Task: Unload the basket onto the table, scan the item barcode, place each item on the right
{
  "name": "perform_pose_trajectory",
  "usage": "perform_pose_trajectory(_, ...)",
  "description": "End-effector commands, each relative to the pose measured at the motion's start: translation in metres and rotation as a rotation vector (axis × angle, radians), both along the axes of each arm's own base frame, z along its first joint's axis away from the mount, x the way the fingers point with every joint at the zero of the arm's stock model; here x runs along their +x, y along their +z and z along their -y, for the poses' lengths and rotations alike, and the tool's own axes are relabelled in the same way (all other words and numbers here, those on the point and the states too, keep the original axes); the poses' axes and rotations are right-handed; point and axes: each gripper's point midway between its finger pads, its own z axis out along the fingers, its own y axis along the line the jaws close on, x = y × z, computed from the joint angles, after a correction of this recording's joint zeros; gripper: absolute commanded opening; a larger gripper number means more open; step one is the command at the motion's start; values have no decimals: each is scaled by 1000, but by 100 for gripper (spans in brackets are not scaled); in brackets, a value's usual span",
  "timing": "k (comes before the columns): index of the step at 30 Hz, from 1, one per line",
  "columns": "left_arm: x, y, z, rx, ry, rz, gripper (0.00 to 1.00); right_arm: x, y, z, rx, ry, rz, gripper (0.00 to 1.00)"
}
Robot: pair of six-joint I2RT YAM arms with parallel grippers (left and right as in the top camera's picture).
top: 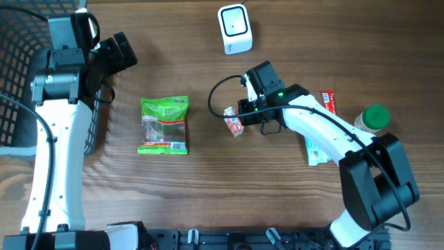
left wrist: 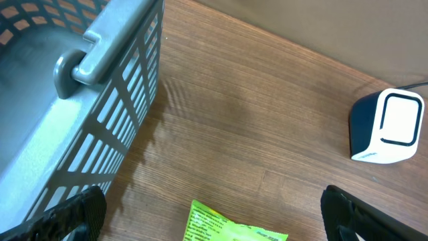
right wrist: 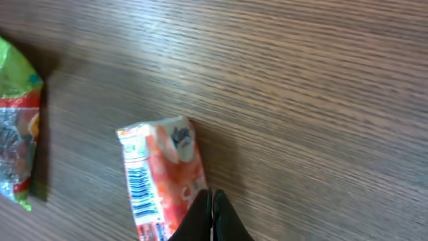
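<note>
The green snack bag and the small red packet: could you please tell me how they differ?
The green snack bag is larger than the small red packet. The green snack bag lies untouched; the small red packet is pinched at its edge by the right gripper. Both rest on the wooden table.

The overhead camera is looking straight down on the whole tabletop (top: 208, 194). The left wrist camera is looking obliquely from higher up, sharing with it the scanner (left wrist: 388, 127) and green packet (left wrist: 224, 229) beyond its jaws. The right wrist camera is sitting close, sharing the red packet (right wrist: 160, 181) just ahead of its jaws.
</note>
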Motion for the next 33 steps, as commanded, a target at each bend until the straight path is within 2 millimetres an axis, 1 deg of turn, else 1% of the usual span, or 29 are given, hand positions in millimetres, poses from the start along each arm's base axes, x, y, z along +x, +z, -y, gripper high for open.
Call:
perform_pose_trajectory(1,0,7,-2,9,-1,17,100,-3,-3,9,-6,-92,-12,4)
perform_pose_trajectory(3,0,7,-2,9,-1,17,100,-11,-12,9,8,-85,-34,4)
perform_pose_trajectory(4,0,7,-2,9,-1,17,100,-15,-13,4,30,-52,-42,4)
perform_pose_trajectory(9,0,7,-2,9,-1,17,100,-26,0,-26,178,130,-48,4)
perform_pose_trajectory(14,0,7,-2,9,-1,17,100,-32,5,-34,230,178,-63,4)
perform_pose_trajectory(19,0,7,-2,9,-1,17,100,-33,5,-35,234,180,-64,4)
perform_pose_trajectory(20,0,7,-2,9,-1,17,100,-31,5,-35,232,177,-58,24)
perform_pose_trajectory(21,0,7,-2,9,-1,17,100,-27,4,-33,216,167,-39,49)
perform_pose_trajectory(22,0,7,-2,9,-1,17,100,-25,4,-32,211,164,-30,50)
perform_pose_trajectory(23,0,7,-2,9,-1,17,100,-23,5,-33,215,162,-22,63)
perform_pose_trajectory(24,0,7,-2,9,-1,17,100,-21,6,-34,221,156,-17,67)
perform_pose_trajectory(25,0,7,-2,9,-1,17,100,-19,7,-34,219,150,-9,68)
perform_pose_trajectory(26,0,7,-2,9,-1,17,100,-18,6,-34,215,151,-6,64)
perform_pose_trajectory(27,0,7,-2,9,-1,17,100,-19,6,-35,215,159,-3,58)
perform_pose_trajectory(28,0,7,-2,9,-1,17,100,-21,6,-37,213,172,1,49)
perform_pose_trajectory(29,0,7,-2,9,-1,17,100,-22,6,-39,211,182,6,45)
perform_pose_trajectory(33,0,7,-2,9,-1,17,100,-23,4,-49,157,202,57,45)
